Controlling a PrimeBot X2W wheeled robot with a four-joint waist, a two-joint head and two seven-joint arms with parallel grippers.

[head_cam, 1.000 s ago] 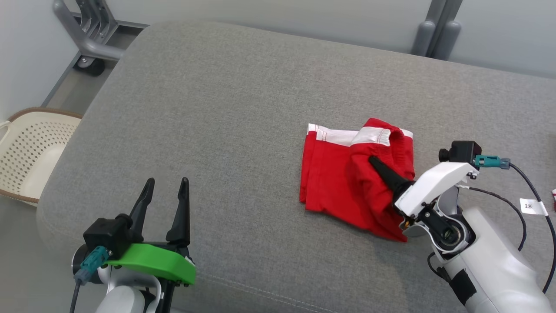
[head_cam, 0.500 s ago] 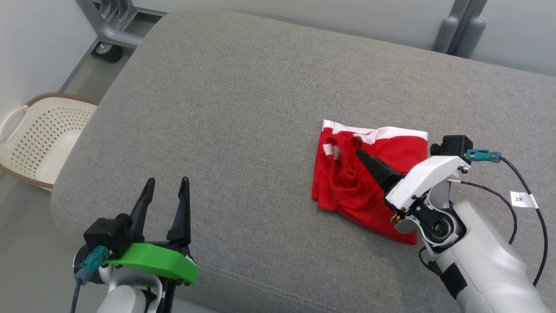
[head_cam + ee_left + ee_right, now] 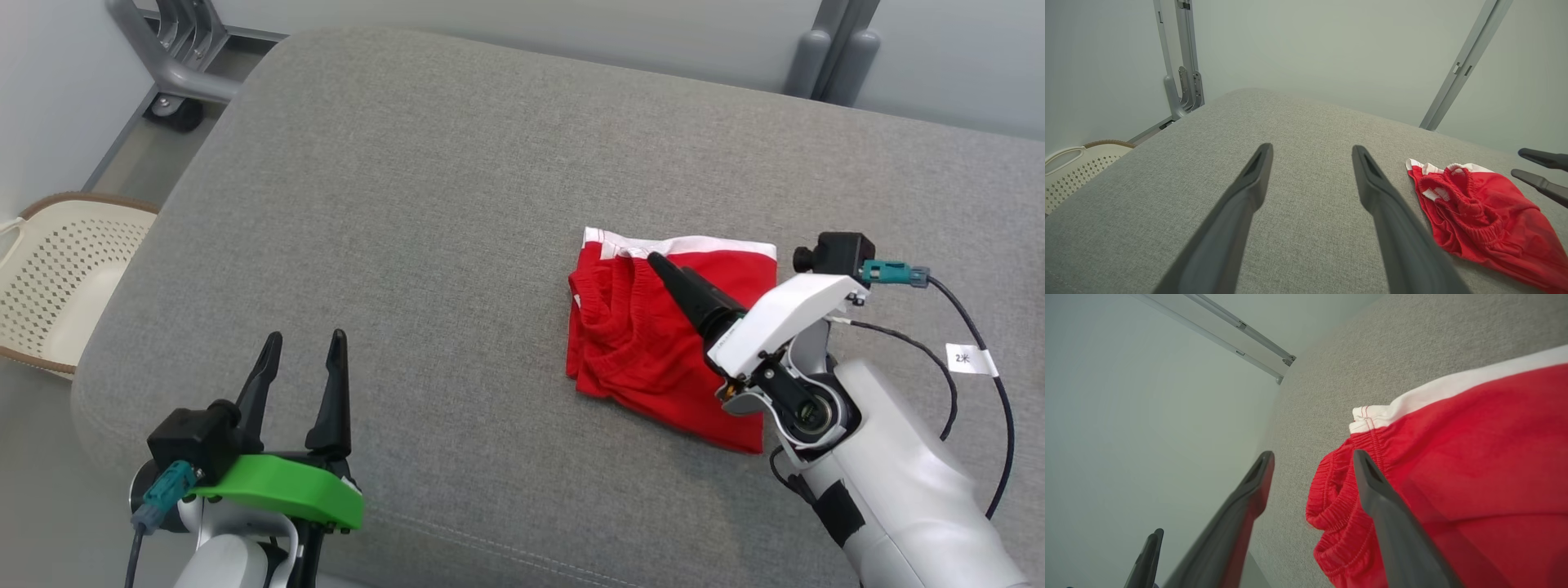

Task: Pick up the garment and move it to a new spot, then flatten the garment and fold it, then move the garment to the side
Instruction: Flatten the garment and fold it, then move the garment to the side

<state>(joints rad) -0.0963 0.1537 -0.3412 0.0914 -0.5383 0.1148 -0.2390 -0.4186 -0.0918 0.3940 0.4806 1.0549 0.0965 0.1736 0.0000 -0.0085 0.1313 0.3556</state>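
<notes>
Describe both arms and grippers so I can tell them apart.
Left gripper: long dark tapered fingers, green mounting plate, black camera block, teal connector, white forearm. Right gripper: same dark fingers, white housing, black camera, teal connector, black cable with a white tag, black band on the white forearm.

Small white tag (image 3: 971, 359) on the right arm's black cable (image 3: 1011, 425), printed "2米" (tiny, just legible)

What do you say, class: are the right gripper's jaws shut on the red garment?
No, the right gripper has its jaws wide apart above the red garment, with no cloth pinched between them.
</notes>
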